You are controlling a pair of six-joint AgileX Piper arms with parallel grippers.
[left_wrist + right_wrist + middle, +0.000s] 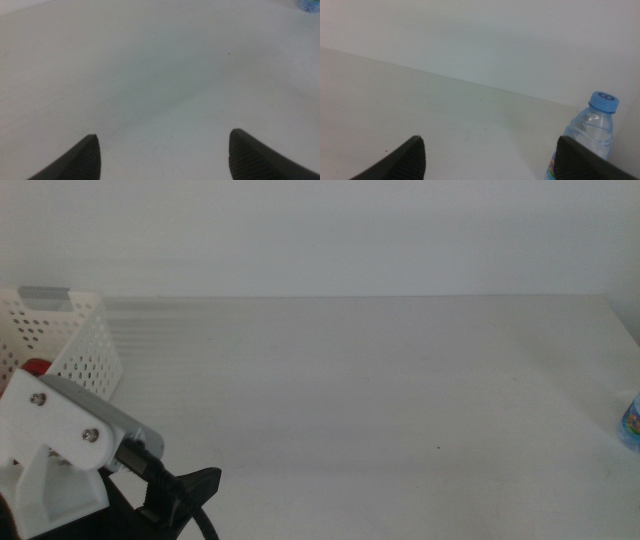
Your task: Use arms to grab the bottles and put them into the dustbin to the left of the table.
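- The wide, plain white tabletop [380, 390] fills the middle view, bare across most of its span.
- The white rectangular plastic dustbin with perforated walls [85, 350] stands at the tabletop's far left; a patch of red [36, 367], perhaps the red can, shows behind the arm, though whether it lies inside the dustbin cannot be told.
- The left arm's white housing [55, 435] sits low at the near left, just in front of the dustbin; the left pincer [162, 150] stands wide, empty, over bare tabletop.
- The right pincer [490, 157] is likewise spread wide and holds nothing; the arm itself is out of the middle view.
- The small clear water bottle with a blue cap [592, 135] stands upright at the tabletop's far right edge [630, 423], its long axis vertical, cap pointing up.
- The bottle lies just beside the right pincer, off to one jaw's side, not between the jaws, and well apart from the left pincer. The right arm is by far the nearer, so the grab likely falls to it, with a sideways shift to centre the bottle.
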